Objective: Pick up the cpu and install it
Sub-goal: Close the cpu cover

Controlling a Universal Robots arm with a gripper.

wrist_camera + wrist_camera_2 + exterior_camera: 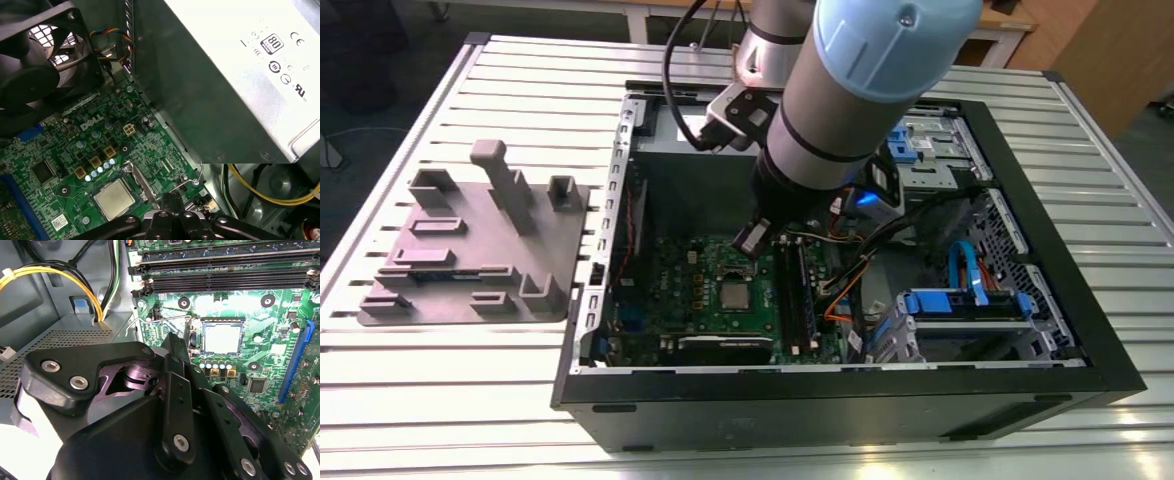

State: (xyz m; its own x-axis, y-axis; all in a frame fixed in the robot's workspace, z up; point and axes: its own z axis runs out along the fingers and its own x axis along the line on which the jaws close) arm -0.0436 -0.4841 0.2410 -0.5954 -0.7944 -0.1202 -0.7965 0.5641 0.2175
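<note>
The cpu (738,296) (222,337) (115,198) lies flat in the square socket of the green motherboard (683,270) (272,347) (65,150), its silver-grey top showing. My gripper (755,240) (173,342) (172,199) hangs inside the open computer case, a little above the board and just beside the socket. Its two dark fingers are pressed together with nothing between them. Close to the fingertips lies the socket's thin wire lever (134,325) (192,177).
A grey plastic holder tray (467,250) with upright posts sits on the slatted table at the exterior view's left. Inside the case are the power supply (240,65), a black fan (40,60), yellow cables (60,272), memory slots (225,282) and blue drive brackets (967,300).
</note>
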